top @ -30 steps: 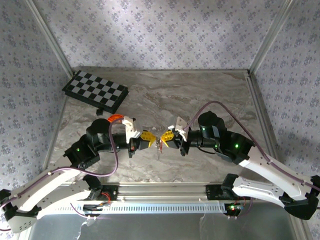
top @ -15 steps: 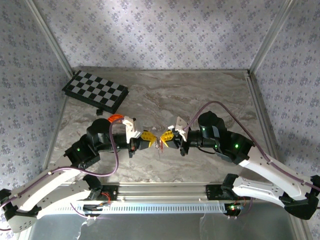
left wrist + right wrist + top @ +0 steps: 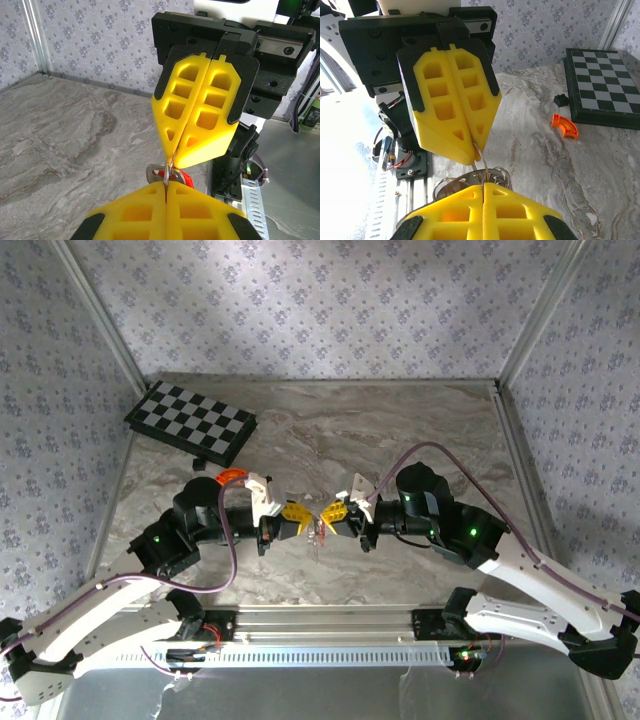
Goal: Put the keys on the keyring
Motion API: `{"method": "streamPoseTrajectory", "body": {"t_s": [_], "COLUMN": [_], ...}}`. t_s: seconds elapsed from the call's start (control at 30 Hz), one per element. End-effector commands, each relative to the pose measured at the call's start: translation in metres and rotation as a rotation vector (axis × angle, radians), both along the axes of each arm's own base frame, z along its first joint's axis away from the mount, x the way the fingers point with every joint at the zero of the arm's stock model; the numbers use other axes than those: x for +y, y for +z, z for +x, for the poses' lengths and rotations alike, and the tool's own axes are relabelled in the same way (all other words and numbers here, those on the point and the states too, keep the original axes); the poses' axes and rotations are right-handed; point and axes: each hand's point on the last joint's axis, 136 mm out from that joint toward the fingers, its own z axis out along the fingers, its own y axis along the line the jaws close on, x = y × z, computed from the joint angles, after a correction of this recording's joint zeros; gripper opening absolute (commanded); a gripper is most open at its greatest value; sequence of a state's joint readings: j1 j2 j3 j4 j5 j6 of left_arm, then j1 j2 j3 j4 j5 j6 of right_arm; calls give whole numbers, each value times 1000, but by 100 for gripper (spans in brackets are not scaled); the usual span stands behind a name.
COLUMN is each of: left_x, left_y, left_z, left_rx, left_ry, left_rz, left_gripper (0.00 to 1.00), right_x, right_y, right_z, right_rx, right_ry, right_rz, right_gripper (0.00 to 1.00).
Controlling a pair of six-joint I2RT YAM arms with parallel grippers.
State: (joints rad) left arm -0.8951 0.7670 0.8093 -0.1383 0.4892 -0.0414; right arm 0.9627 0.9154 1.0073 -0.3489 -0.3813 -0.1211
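My left gripper (image 3: 311, 522) and right gripper (image 3: 323, 522) meet tip to tip over the middle of the table, both shut. Between them runs a thin silvery wire loop of the keyring (image 3: 170, 167), pinched in the seam of my left gripper (image 3: 166, 186) and at the tip of the right gripper (image 3: 175, 159). In the right wrist view the same loop (image 3: 481, 156) spans from my right gripper (image 3: 483, 186) to the left gripper (image 3: 474, 151). A flat silvery piece with a slot (image 3: 154, 175) and a red key head (image 3: 186, 178) hang on it. Coiled silvery rings (image 3: 465, 180) dangle underneath.
A folded checkerboard (image 3: 190, 422) lies at the table's back left. An orange curved piece (image 3: 230, 476) and a small black block (image 3: 561, 100) sit near it, behind my left arm. An aluminium rail (image 3: 320, 625) runs along the near edge. Patterned walls close three sides.
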Motion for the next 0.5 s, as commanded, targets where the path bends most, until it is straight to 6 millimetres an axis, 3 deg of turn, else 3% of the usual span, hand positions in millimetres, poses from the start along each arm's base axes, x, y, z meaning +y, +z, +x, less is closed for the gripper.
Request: {"method": "streamPoseTrajectory", "body": {"t_s": [0.0, 0.47], "left_x": [3, 4], "left_y": [31, 31], "left_z": [-9, -9], "left_rx": [-68, -74], "left_ry": [-29, -27], "left_rz": [-65, -65], "left_gripper": [0, 0], "right_x": [-3, -5], "right_y": [21, 27], "right_z": [1, 1], "right_rx": [-32, -45], "right_ry": [-14, -20], "right_rz": [43, 54], "right_gripper": [0, 0]}}
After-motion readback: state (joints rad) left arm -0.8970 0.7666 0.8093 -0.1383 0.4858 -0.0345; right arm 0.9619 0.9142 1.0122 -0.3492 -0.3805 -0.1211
